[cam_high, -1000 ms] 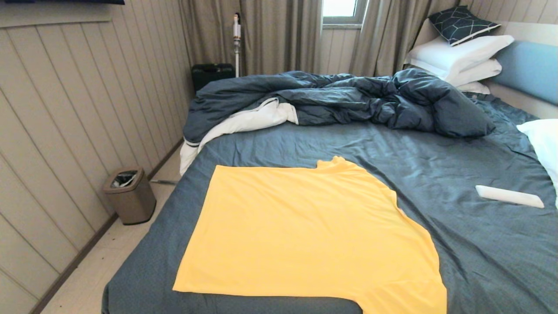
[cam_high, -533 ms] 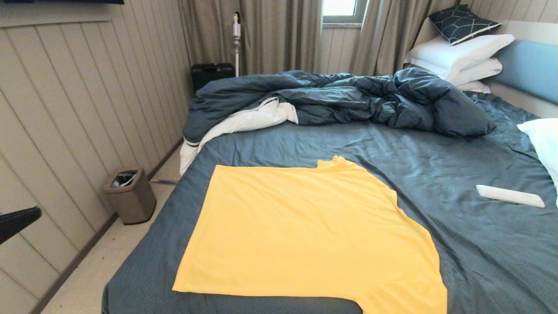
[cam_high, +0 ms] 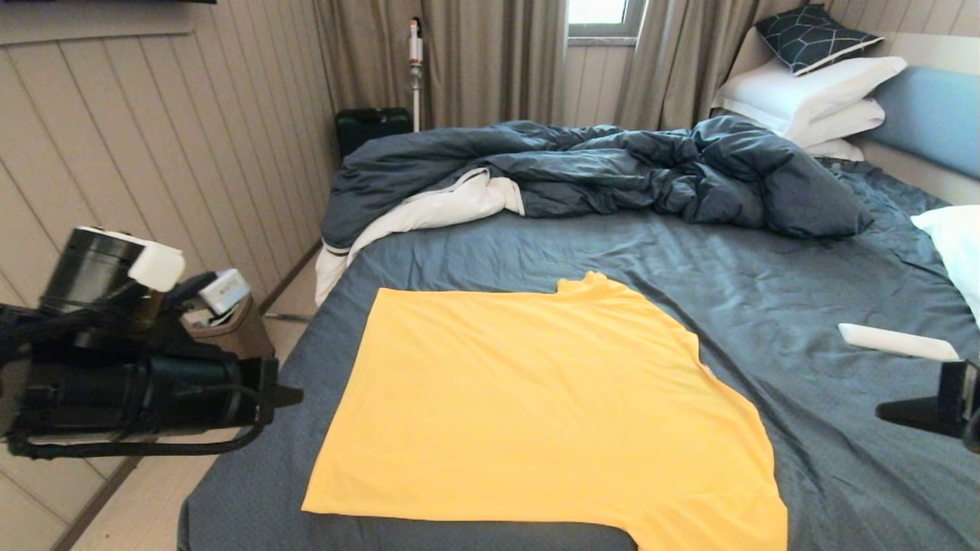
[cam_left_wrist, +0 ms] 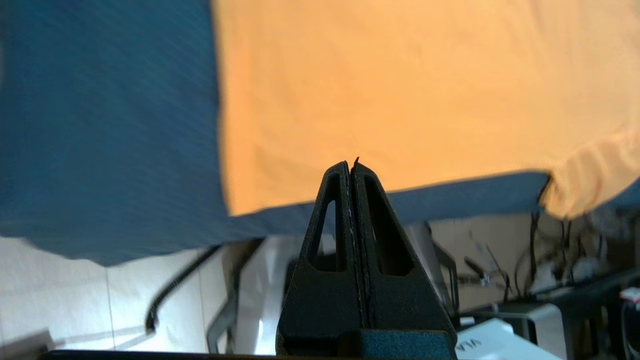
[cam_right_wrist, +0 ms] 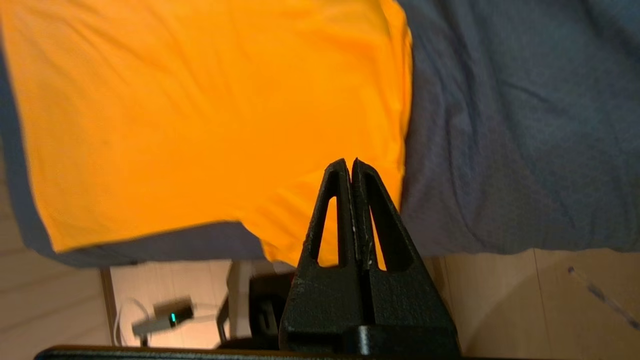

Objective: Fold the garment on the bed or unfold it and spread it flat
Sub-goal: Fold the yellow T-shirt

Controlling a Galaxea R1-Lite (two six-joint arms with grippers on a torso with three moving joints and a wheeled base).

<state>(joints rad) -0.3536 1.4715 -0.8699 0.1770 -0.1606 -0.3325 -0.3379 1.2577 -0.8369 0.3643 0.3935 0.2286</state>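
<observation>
The garment, a plain yellow T-shirt, lies smooth and flat on the near half of the bed. Its collar points to the right, and a sleeve reaches the bed's front edge. My left gripper is shut and empty, hovering beside the bed's left edge, apart from the shirt's left side. In the left wrist view the left gripper points at the garment. My right gripper comes in at the right, shut and empty. From the right wrist, the right gripper points at the garment's sleeve corner.
A rumpled dark blue duvet fills the far half of the bed, with stacked white pillows and a patterned cushion at the headboard. A flat white object lies on the sheet at right. A bin stands on the floor at left.
Both arms have come into the head view: the left from the left edge toward the bed, the right gripper at the right edge. The garment has not moved.
</observation>
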